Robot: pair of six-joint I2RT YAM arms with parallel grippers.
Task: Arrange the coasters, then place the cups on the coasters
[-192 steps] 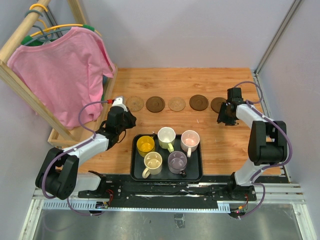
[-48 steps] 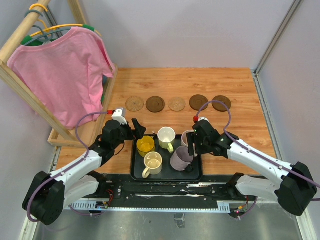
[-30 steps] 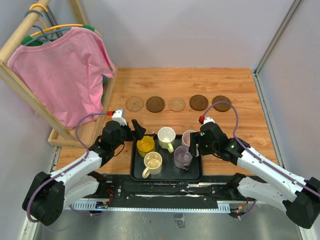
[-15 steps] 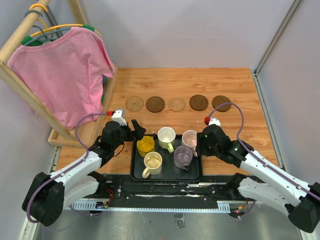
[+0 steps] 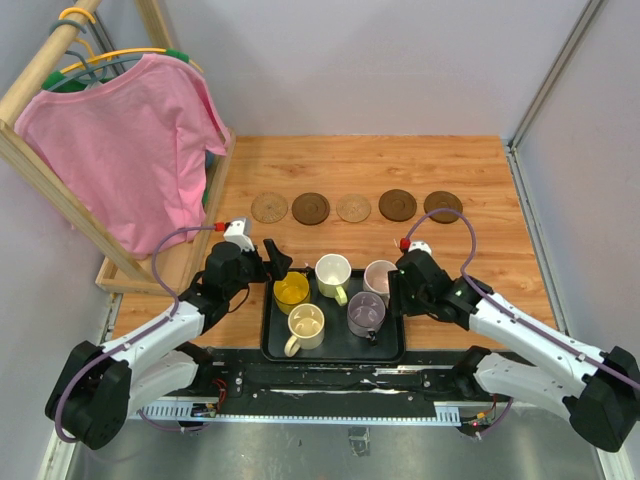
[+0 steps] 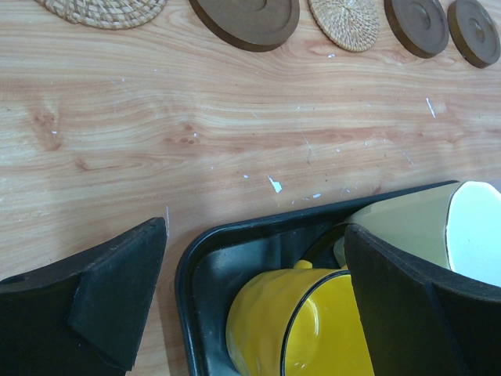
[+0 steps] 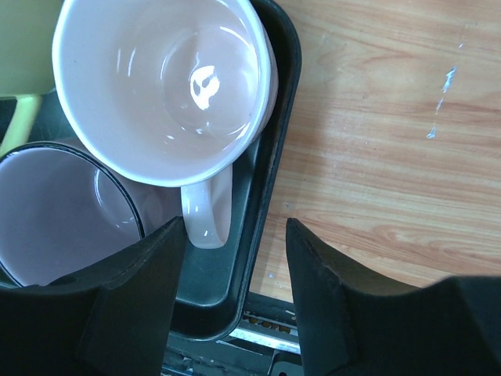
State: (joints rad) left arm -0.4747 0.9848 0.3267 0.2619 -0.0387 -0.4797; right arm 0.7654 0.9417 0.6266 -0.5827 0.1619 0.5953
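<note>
Pale pink cup (image 7: 164, 86) stands upright in the far right corner of the black tray (image 7: 275, 117). Its handle (image 7: 207, 215) points straight at the right gripper (image 7: 235, 231), the nearer arm, whose jaws are apart with the handle's end just inside the gap. The left gripper (image 6: 254, 266), jaws wide, is above the yellow cup's far left edge. The coasters (image 5: 352, 207) lie in a row beyond.

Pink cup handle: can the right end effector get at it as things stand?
Probably yes. The right end effector is open with the pink cup's handle just ahead of it; only the tray wall beside the handle may crowd one finger.
</note>
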